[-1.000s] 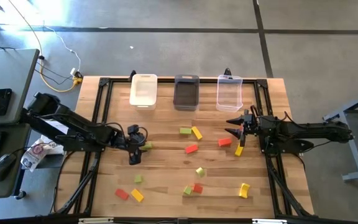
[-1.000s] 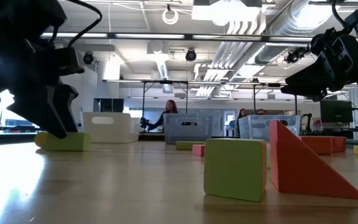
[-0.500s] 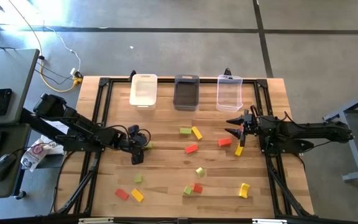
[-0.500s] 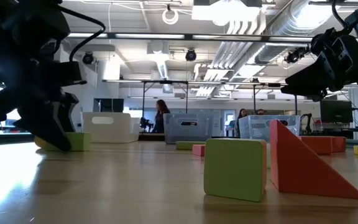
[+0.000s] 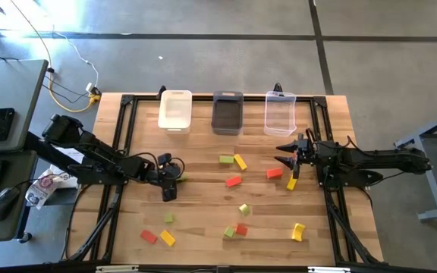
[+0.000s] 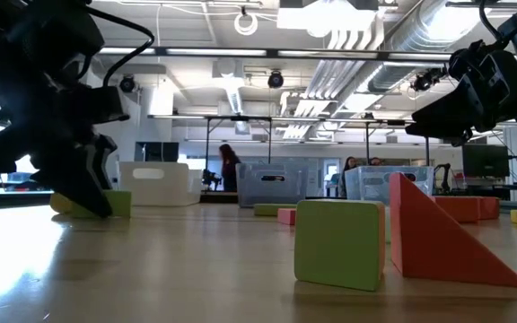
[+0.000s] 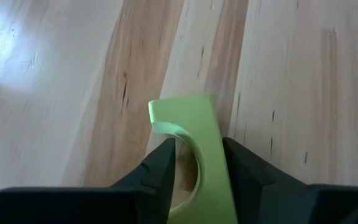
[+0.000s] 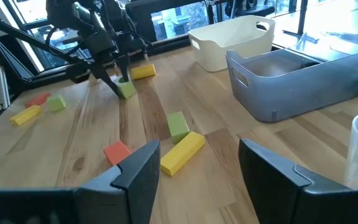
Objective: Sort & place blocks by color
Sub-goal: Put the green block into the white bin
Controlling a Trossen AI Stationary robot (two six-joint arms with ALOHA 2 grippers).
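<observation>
Jaws pinching a light green block point(image 7: 191, 149), the left gripper point(image 5: 168, 184) reaches low beside a yellow block point(image 8: 143, 71), right gripper point(image 5: 289, 161) spread.

Roughly a dozen blocks point(image 5: 234, 181), three bins point(image 5: 227, 112).

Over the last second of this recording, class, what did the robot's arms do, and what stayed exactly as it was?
The left gripper closed its jaws on the light green block at the table's left side, after shifting slightly over it. The block has not left the wooden table. The right gripper kept hovering open near the clear bin, and the other blocks did not move.
</observation>
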